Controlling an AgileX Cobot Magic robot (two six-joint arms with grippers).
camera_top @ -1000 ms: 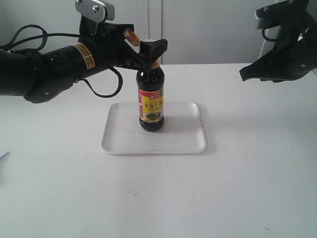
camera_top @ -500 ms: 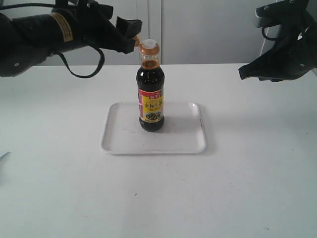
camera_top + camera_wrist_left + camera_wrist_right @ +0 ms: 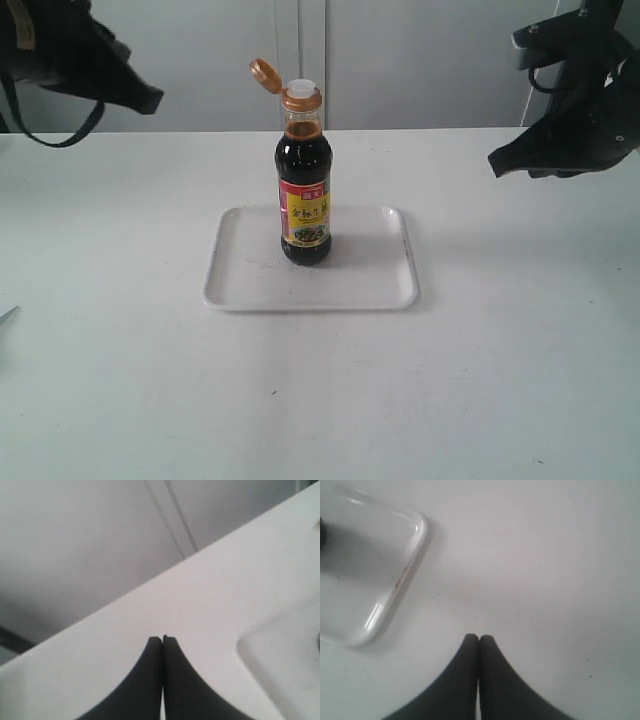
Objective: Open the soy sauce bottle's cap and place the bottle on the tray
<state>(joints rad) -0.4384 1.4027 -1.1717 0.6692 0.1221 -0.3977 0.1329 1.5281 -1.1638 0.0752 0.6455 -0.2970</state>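
The soy sauce bottle (image 3: 305, 200) stands upright on the white tray (image 3: 380, 285) in the exterior view, dark liquid inside and a red and yellow label on its front. Its golden cap (image 3: 264, 74) is flipped open to the left on its hinge, baring the white spout (image 3: 302, 86). My left gripper (image 3: 148, 99) is shut and empty, raised at the upper left, well away from the bottle. In its wrist view the left gripper (image 3: 162, 639) hovers over bare table beside the tray's corner (image 3: 250, 650). My right gripper (image 3: 479, 638) is shut and empty, with the tray's rim (image 3: 417, 540) off to one side.
The white table (image 3: 320, 390) stretches all round the tray. The right arm (image 3: 570, 120) hangs above the table's right side. A grey wall with a vertical seam (image 3: 300, 40) stands behind.
My left gripper moved away from the bottle's top, pulled back up and to the left, and shut. The cap stays flipped open. The right arm barely moved.
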